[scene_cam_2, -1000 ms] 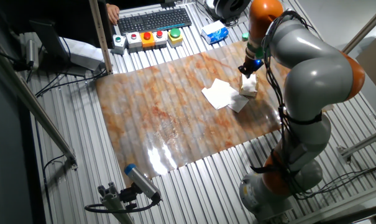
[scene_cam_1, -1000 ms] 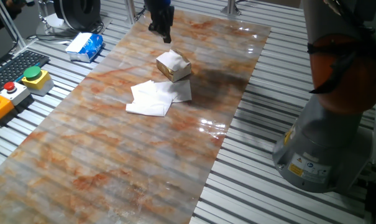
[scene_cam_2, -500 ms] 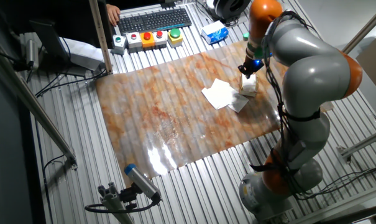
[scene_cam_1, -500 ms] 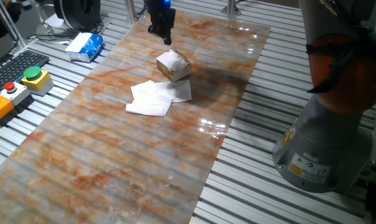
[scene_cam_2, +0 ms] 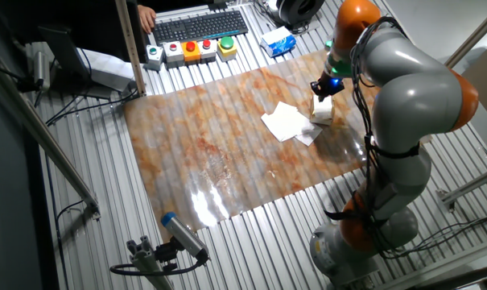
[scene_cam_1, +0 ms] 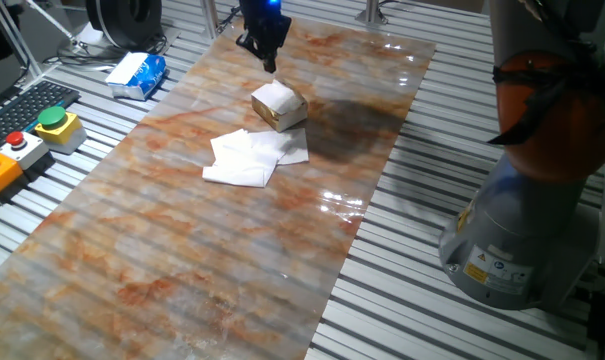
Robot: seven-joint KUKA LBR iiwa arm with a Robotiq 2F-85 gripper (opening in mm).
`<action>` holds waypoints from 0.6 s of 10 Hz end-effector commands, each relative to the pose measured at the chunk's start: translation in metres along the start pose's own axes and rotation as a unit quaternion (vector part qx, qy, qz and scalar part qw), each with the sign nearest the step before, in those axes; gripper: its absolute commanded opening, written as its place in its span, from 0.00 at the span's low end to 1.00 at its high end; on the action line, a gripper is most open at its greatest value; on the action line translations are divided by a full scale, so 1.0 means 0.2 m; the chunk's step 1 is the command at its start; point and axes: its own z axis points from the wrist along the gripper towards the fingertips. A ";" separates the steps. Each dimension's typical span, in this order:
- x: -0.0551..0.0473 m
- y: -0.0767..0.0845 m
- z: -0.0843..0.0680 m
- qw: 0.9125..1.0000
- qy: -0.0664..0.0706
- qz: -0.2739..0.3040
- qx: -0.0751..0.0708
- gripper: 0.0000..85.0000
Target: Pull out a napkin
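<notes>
Orange and red buttons are sitting at the far left of one fixed view, with a green button beside them and a keyboard just behind. Further along, a blue-and-white packet is lying on the slatted frame beside the table. On the marbled sheet, loose white napkins are lying flat in an overlapping pile, their right edge touching the small cardboard box. White paper is showing at the top of that box. The hand is hanging just behind and above the box, touching nothing that I can see; its fingers are closed, dark and small in both views. At the far right the arm's grey and orange base is filling the frame.

The other fixed view is looking from higher up and is showing the whole bent arm, a person's fingers by the keyboard at the top, and a blue-tipped device on the slats below the table.
</notes>
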 end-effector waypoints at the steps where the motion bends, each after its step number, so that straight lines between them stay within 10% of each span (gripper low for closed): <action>1: 0.00 0.00 0.00 1.000 -0.001 0.003 -0.008 0.00; 3: 0.00 0.00 0.00 1.000 -0.003 -0.007 0.001 0.00; 6: -0.02 -0.02 0.03 0.997 -0.032 -0.008 0.067 0.20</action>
